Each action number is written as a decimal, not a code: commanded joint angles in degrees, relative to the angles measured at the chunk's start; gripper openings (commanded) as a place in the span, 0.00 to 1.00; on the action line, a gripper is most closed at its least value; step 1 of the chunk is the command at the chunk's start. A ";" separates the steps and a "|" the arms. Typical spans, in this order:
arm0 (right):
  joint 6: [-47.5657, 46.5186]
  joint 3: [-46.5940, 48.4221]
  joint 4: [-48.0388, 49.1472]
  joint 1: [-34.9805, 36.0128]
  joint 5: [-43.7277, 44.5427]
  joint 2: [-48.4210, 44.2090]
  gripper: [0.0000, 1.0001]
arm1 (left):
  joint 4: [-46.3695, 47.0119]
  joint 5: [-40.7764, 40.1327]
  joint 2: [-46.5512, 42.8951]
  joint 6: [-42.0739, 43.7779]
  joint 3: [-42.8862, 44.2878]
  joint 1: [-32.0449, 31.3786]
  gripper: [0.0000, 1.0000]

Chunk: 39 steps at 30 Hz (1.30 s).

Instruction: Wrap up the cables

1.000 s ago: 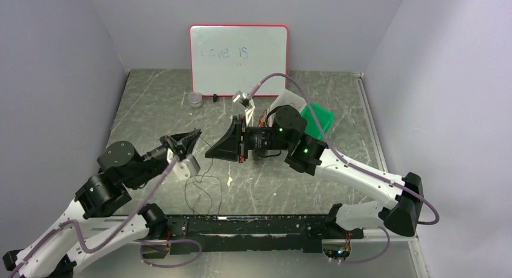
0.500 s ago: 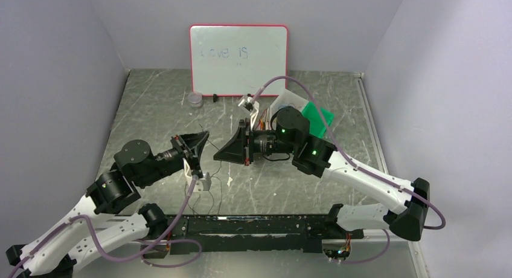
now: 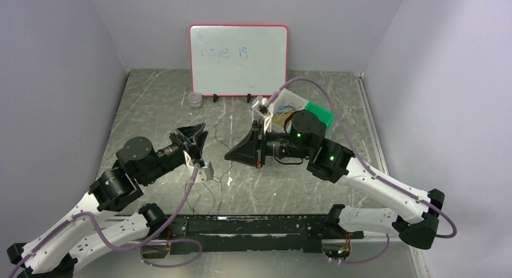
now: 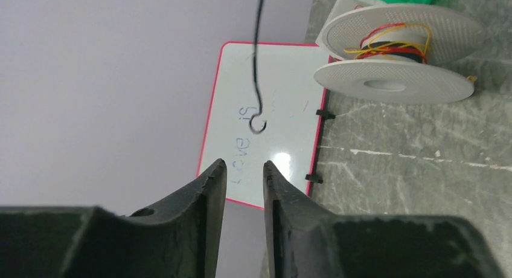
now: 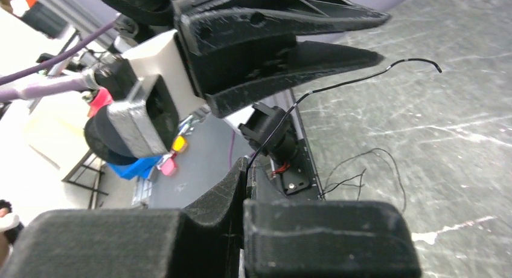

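Note:
My right gripper point(image 5: 244, 169) is shut on a thin black cable point(image 5: 338, 84). The strand rises from its jaws and passes just under the lower finger of my left gripper point(image 5: 377, 39). In the left wrist view that cable point(image 4: 256, 66) hangs free ahead of the left gripper point(image 4: 244, 169), ending in a small curl. The left jaws stand slightly apart with nothing between them. More black cable point(image 3: 208, 190) lies loose on the table between the arms. A white spool point(image 4: 392, 54) wound with orange-yellow strands point(image 4: 392, 42) lies at the back right.
A red-framed whiteboard point(image 3: 238, 51) stands against the back wall, with a small clear cup point(image 3: 194, 98) to its left. A green box point(image 3: 320, 116) sits behind the spool point(image 3: 288, 101). The black base rail point(image 3: 253, 225) runs along the near edge.
My left jaws have parted slightly from shut. The right gripper has drawn back to the right, still pinching the black cable. The left arm stayed in much the same place, its gripper turning a little.

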 commanded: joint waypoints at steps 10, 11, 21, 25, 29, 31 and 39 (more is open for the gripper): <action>-10.16 3.58 -16.82 -0.53 21.24 -4.64 0.00 | 2.61 3.65 1.24 -17.70 1.81 0.21 0.41; -10.91 4.23 -18.32 -0.64 23.79 -4.91 0.00 | 2.08 4.04 1.84 -19.22 2.21 0.23 0.41; -13.28 18.86 -33.72 -0.84 57.80 -7.05 0.00 | 1.29 1.53 7.80 -37.53 4.03 0.21 0.38; -14.72 24.18 -38.36 -0.81 72.12 -5.99 0.00 | 2.26 0.36 7.79 -43.49 3.59 0.23 0.48; -16.33 30.06 -41.83 -0.79 85.08 -4.23 0.00 | -0.27 -0.41 8.96 -45.70 5.19 0.17 0.51; -17.97 32.82 -42.13 -0.82 92.10 -3.78 0.00 | -0.44 0.50 9.18 -45.81 4.94 0.22 0.50; -53.92 29.26 -7.78 -0.74 111.13 -6.12 0.00 | 1.72 -2.74 9.69 -50.33 4.12 0.23 0.51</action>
